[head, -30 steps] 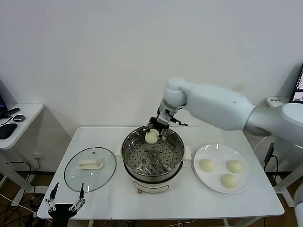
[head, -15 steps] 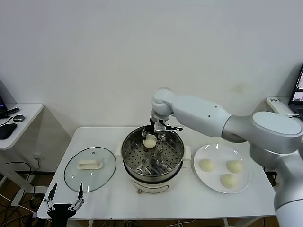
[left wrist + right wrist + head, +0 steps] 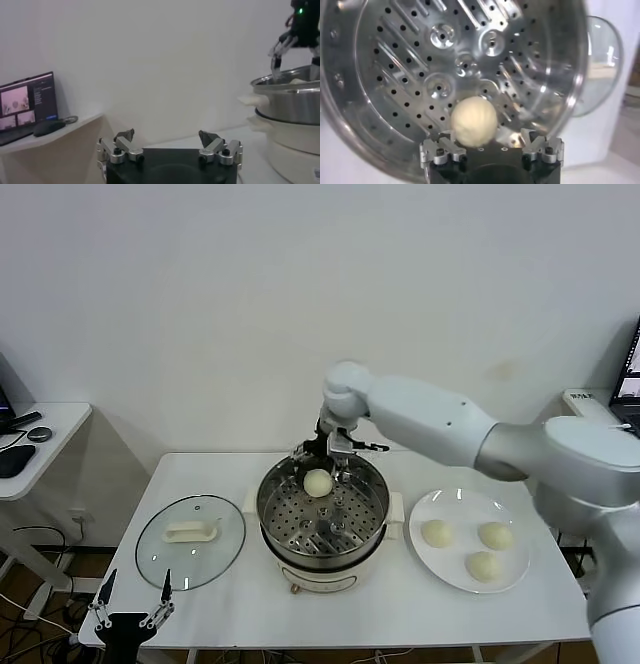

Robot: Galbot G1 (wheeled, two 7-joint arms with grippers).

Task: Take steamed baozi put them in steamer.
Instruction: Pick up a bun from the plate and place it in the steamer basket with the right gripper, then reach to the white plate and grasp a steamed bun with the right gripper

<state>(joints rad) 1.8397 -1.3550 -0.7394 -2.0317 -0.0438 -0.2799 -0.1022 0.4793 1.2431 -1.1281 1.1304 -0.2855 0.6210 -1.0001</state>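
The steamer [image 3: 323, 519], a shiny steel pot with a perforated tray on a cream-white base, stands at the middle of the white table [image 3: 400, 604]. The right gripper [image 3: 322, 461] hangs over the far rim of the pot, arm reaching in from the robot's right. In the right wrist view its fingers [image 3: 440, 149] stand spread apart, and the bun [image 3: 473, 121] lies between them without being clamped; it rests on the perforated tray [image 3: 420, 65] near the pot wall. From the head view that same bun [image 3: 318, 482] sits at the far side of the tray, just below the released gripper. Three more steamed baozi [image 3: 436, 533] lie apart from one another on the flat white plate [image 3: 455, 576], which stands on the table just to the robot's right of the steamer. The round glass lid [image 3: 190, 541] with a white handle lies flat on the table to the robot's left of the pot. The left gripper [image 3: 132, 609] is parked low at the near left edge of the table, well apart from the pot, its fingers [image 3: 121, 144] spread wide and holding nothing. A side desk [image 3: 35, 444] with a mouse stands further to the left.
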